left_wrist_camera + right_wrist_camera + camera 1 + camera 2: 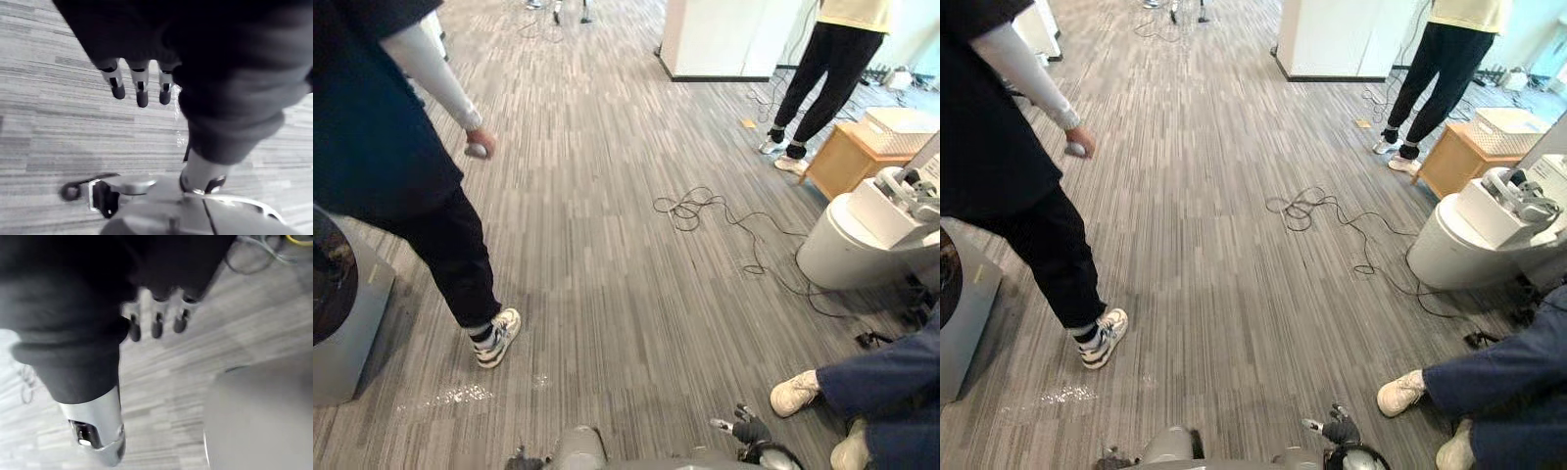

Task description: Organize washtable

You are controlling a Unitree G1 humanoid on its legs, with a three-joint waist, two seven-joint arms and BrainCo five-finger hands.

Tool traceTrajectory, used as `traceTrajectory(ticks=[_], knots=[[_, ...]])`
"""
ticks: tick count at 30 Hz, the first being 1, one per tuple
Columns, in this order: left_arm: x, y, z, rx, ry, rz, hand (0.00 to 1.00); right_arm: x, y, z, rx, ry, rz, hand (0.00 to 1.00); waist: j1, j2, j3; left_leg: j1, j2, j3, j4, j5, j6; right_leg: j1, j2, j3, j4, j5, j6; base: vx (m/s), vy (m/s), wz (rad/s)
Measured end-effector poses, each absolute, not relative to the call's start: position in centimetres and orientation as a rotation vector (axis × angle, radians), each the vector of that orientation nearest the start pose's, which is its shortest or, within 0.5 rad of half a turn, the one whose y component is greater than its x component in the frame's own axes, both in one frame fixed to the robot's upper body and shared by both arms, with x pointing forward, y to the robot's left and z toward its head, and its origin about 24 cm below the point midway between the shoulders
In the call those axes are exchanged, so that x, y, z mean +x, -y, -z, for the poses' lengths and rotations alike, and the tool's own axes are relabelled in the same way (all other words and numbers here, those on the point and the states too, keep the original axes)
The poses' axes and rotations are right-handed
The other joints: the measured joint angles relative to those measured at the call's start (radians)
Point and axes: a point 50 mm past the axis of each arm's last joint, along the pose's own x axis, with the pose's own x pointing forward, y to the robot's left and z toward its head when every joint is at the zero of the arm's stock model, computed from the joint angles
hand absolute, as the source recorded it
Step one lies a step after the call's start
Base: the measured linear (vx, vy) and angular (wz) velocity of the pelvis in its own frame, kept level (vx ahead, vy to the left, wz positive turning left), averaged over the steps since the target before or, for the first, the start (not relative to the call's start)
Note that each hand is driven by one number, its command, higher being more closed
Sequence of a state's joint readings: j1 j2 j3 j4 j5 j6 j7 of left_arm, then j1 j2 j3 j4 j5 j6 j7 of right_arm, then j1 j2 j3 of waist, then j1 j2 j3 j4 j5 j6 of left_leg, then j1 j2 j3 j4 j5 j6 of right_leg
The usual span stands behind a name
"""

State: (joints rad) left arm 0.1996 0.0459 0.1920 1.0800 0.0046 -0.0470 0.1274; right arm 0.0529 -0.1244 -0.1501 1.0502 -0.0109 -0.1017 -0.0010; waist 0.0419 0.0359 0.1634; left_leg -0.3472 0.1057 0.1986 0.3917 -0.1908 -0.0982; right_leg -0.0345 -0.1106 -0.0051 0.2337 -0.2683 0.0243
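Your left hand (pixel 141 90) and right hand (pixel 157 323) hang relaxed and empty over the carpet (pixel 607 245), left of the white tub (pixel 847 245). You cannot tell where the washtable stands. Expect light, slippery toiletries, best gripped round the middle.

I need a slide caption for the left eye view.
Grey striped carpet with a person at near left and another person far right beside a wooden cabinet.
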Motion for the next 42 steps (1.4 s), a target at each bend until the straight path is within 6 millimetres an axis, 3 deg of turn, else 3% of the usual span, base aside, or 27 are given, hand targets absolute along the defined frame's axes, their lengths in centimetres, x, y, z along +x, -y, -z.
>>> traceTrajectory(ticks=[1,3,4,5,7,9,11,14,16,18,19,20,21,22,23,24,25,27,28,30,32,34,36,37,39,41,42], knots=[[3.4,-20.2,17.0,0.010,-1.231,-0.360,0.00,11.0,21.8,15.2,-0.058,-0.995,0.202,0.00,-0.001,-0.008,-0.005,0.002,-0.030,0.001,0.024,0.004,0.044,0.006,-0.030,0.015,0.023,-0.024,0.037,0.43,0.382,-0.49],[3.1,-21.2,16.9,0.034,-1.239,-0.368,0.00,9.9,21.5,15.5,-0.045,-1.018,0.213,0.00,-0.008,-0.046,-0.027,0.031,-0.094,0.022,0.046,-0.005,0.134,-0.048,-0.071,0.051,0.299,-0.051,0.110,0.39,0.276,-0.13],[3.1,-22.0,16.8,0.054,-1.238,-0.374,0.00,9.6,21.3,15.7,-0.030,-1.032,0.222,0.00,-0.027,-0.081,-0.028,0.076,-0.136,0.026,0.042,-0.030,0.166,-0.105,-0.085,0.069,0.541,-0.021,0.116,0.44,0.217,0.33],[3.1,-22.3,16.7,0.072,-1.238,-0.365,0.00,9.2,21.0,15.8,-0.018,-1.044,0.226,0.00,-0.035,-0.096,-0.025,0.132,-0.162,0.019,0.024,-0.049,0.187,-0.150,-0.104,0.065,0.679,0.094,0.096,0.46,0.204,0.33],[3.5,-22.4,16.6,0.102,-1.233,-0.333,0.00,8.5,20.9,16.0,0.000,-1.055,0.249,0.00,-0.043,-0.091,-0.021,0.219,-0.179,-0.003,-0.021,-0.064,0.198,-0.191,-0.106,0.038,0.817,0.146,0.088,0.43,0.145,0.17],[3.7,-22.4,16.6,0.120,-1.233,-0.314,0.00,8.2,20.9,16.0,0.002,-1.059,0.249,0.00,-0.056,-0.084,-0.017,0.343,-0.181,-0.035,-0.102,-0.070,0.219,-0.234,-0.084,-0.058,0.867,0.049,0.055,0.58,0.097,0.24],[4.2,-22.4,16.6,0.127,-1.222,-0.312,0.00,8.1,20.8,16.0,0.006,-1.058,0.250,0.00,-0.064,-0.083,-0.015,0.421,-0.177,-0.061,-0.154,-0.075,0.228,-0.290,-0.044,-0.130,0.777,-0.024,0.040,0.54,0.046,0.38],[5.2,-21.8,16.6,0.105,-1.200,-0.310,0.00,8.4,21.3,15.7,0.012,-1.035,0.276,0.00,-0.087,-0.047,0.004,0.552,-0.153,-0.110,-0.256,-0.079,0.225,-0.386,0.039,-0.153,0.416,0.004,0.010,0.51,0.017,0.59],[6.1,-21.5,16.5,0.085,-1.168,-0.315,0.00,7.4,21.5,15.8,0.023,-1.050,0.306,0.00,-0.082,-0.035,0.005,0.624,-0.145,-0.127,-0.286,-0.111,0.169,-0.414,0.061,-0.115,0.059,0.170,0.017,0.56,-0.009,0.65],[5.3,-21.9,16.5,0.053,-1.178,-0.371,0.00,6.3,21.0,16.1,0.044,-1.088,0.315,0.00,-0.083,-0.061,-0.009,0.686,-0.152,-0.151,-0.272,-0.140,0.121,-0.418,0.052,-0.101,0.001,0.216,-0.007,0.72,-0.095,0.63],[5.1,-22.0,16.5,0.040,-1.179,-0.390,0.00,6.0,20.7,16.2,0.053,-1.100,0.317,0.00,-0.084,-0.067,-0.015,0.704,-0.146,-0.165,-0.239,-0.147,0.108,-0.421,0.052,-0.090,0.049,0.309,-0.055,0.74,-0.149,0.61],[5.1,-21.8,16.5,0.021,-1.179,-0.403,0.00,5.9,20.8,16.2,0.052,-1.099,0.325,0.00,-0.083,-0.064,-0.024,0.705,-0.129,-0.170,-0.183,-0.145,0.105,-0.423,0.053,-0.098,0.110,0.342,-0.065,0.75,-0.192,0.48],[5.0,-21.2,16.7,-0.017,-1.180,-0.422,0.00,5.7,21.4,16.1,0.048,-1.094,0.343,0.00,-0.085,-0.035,-0.027,0.681,-0.093,-0.166,-0.069,-0.138,0.094,-0.410,0.062,-0.121,0.164,0.353,-0.065,0.72,-0.193,0.36],[4.9,-20.3,16.8,-0.085,-1.182,-0.460,0.00,5.9,22.3,15.8,0.037,-1.079,0.363,0.00,-0.090,0.012,-0.024,0.603,-0.032,-0.146,0.166,-0.078,0.059,-0.368,0.096,-0.155,0.202,0.281,-0.059,0.86,-0.228,0.22],[4.9,-20.0,16.9,-0.132,-1.179,-0.502,0.00,6.1,22.6,15.6,0.030,-1.072,0.365,0.00,-0.090,0.028,-0.018,0.519,0.008,-0.120,0.358,0.070,0.053,-0.325,0.120,-0.161,0.206,0.237,-0.073,0.71,-0.175,-0.02],[4.8,-20.0,16.9,-0.157,-1.179,-0.527,0.00,6.1,22.7,15.6,0.027,-1.072,0.363,0.00,-0.084,0.031,-0.018,0.468,0.042,-0.098,0.468,0.224,0.039,-0.290,0.138,-0.154,0.198,0.215,-0.080,0.72,-0.185,-0.31],[4.6,-20.0,16.9,-0.178,-1.175,-0.556,0.00,6.1,22.7,15.6,0.020,-1.073,0.361,0.00,-0.069,0.027,-0.010,0.371,0.127,-0.055,0.665,0.334,0.039,-0.214,0.171,-0.141,0.173,0.182,-0.098,0.71,-0.163,-0.51],[5.0,-20.8,16.6,-0.169,-1.149,-0.573,0.00,6.2,22.3,15.7,0.021,-1.076,0.359,0.00,-0.058,0.006,-0.001,0.238,0.174,-0.016,0.853,0.195,0.070,-0.091,0.184,-0.116,0.127,0.146,-0.113,0.68,-0.131,-0.47],[5.1,-21.2,16.5,-0.152,-1.139,-0.571,0.00,6.3,21.9,15.8,0.027,-1.082,0.351,0.00,-0.049,-0.020,-0.001,0.169,0.165,-0.004,0.842,0.128,0.073,-0.016,0.176,-0.085,0.069,0.139,-0.113,0.69,-0.080,-0.48],[5.4,-21.2,16.4,-0.121,-1.136,-0.539,0.00,6.8,21.7,15.9,0.023,-1.082,0.335,0.00,-0.034,-0.030,-0.002,0.059,0.132,0.018,0.660,0.052,0.067,0.093,0.159,-0.038,-0.018,0.131,-0.099,0.59,-0.017,-0.57],[5.3,-21.1,16.4,-0.111,-1.140,-0.525,0.00,7.3,21.6,15.9,0.024,-1.076,0.330,0.00,-0.026,-0.031,-0.001,0.025,0.111,0.044,0.364,0.045,0.065,0.156,0.140,-0.009,-0.059,0.108,-0.066,0.46,0.109,-0.45],[5.4,-21.1,16.4,-0.094,-1.135,-0.510,0.00,7.6,21.6,15.8,0.024,-1.070,0.325,0.00,-0.025,-0.030,-0.005,0.032,0.059,0.007,-0.063,0.084,0.015,0.201,0.115,0.018,-0.081,0.061,-0.043,0.54,0.208,-0.37],[5.6,-21.0,16.4,-0.065,-1.134,-0.473,0.00,7.4,21.7,15.9,0.020,-1.081,0.324,0.00,-0.023,-0.026,-0.008,0.025,0.049,-0.045,-0.212,0.118,-0.011,0.229,0.105,0.042,-0.068,-0.002,-0.026,0.50,0.294,-0.33],[5.1,-21.8,16.4,-0.034,-1.152,-0.465,0.00,6.9,21.0,16.3,0.037,-1.107,0.317,0.00,-0.023,-0.054,-0.033,0.011,0.014,-0.045,-0.160,0.205,0.024,0.239,0.068,0.052,-0.044,-0.054,-0.027,0.53,0.339,-0.26],[4.1,-22.5,16.4,-0.014,-1.177,-0.477,0.00,5.6,20.4,16.7,0.057,-1.154,0.315,0.00,-0.024,-0.098,-0.088,-0.004,-0.033,-0.044,-0.099,0.217,0.058,0.181,0.026,0.083,0.112,-0.072,-0.034,0.60,0.327,-0.30],[3.9,-23.2,16.4,0.017,-1.193,-0.469,0.00,5.2,19.7,16.9,0.076,-1.175,0.309,0.00,-0.027,-0.134,-0.090,0.057,-0.086,-0.032,-0.081,0.194,0.119,0.078,-0.011,0.111,0.413,-0.009,0.041,0.60,0.317,-0.15],[3.8,-23.6,16.3,0.050,-1.207,-0.443,0.00,4.9,19.3,17.1,0.100,-1.184,0.321,0.00,-0.039,-0.141,-0.085,0.111,-0.118,-0.020,-0.085,0.157,0.148,0.014,-0.036,0.123,0.600,0.116,0.101,0.55,0.281,0.10]])
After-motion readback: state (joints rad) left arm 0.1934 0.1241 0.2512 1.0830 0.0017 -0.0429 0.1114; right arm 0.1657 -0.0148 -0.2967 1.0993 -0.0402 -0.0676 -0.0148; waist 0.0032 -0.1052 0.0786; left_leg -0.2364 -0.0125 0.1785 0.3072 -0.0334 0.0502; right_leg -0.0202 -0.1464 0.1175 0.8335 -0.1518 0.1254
